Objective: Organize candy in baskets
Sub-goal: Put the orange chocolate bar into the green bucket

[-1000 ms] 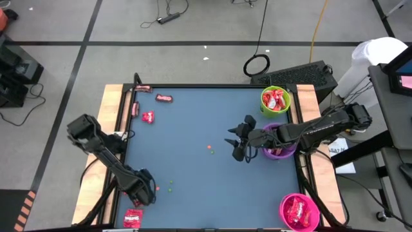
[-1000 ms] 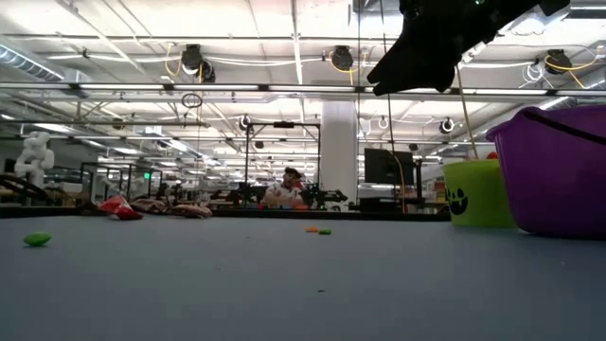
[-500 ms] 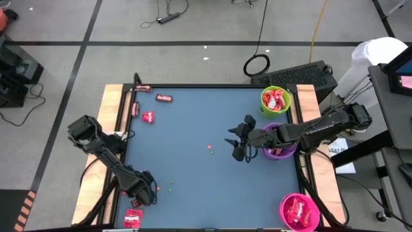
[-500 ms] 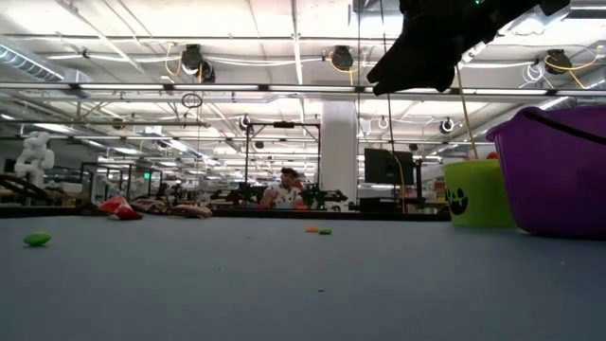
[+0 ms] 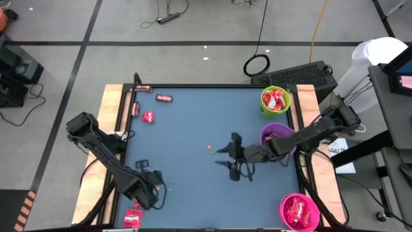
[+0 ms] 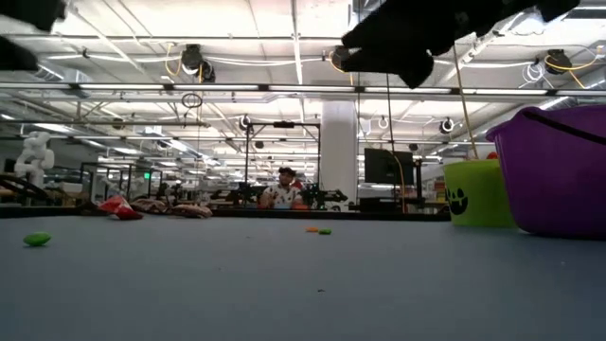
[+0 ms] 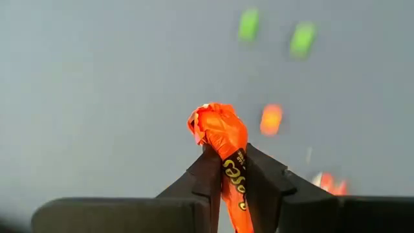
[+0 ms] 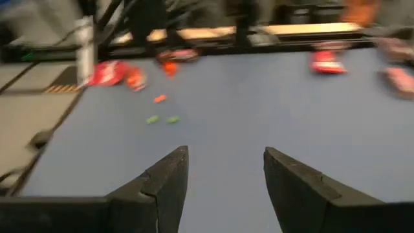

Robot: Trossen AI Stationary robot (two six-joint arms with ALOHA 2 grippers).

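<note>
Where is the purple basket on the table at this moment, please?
In the high view, the purple basket stands near the table's right edge, just below the lime green basket, with the right arm reaching over it.

The blue table surface (image 5: 193, 135) carries small loose round dots: an orange and green pair (image 5: 210, 149) near its centre and two green ones (image 5: 170, 182) nearer the left. A black cable coil (image 5: 257, 65) lies on the floor beyond the table. A seated person (image 6: 284, 189) is visible in the room behind.

- Orange candy wrapper (image 7: 223, 139) pinched in my left claw (image 7: 228, 171): dark band with yellow lettering, partly hidden, not readable.
- No other legible text anywhere.
</note>
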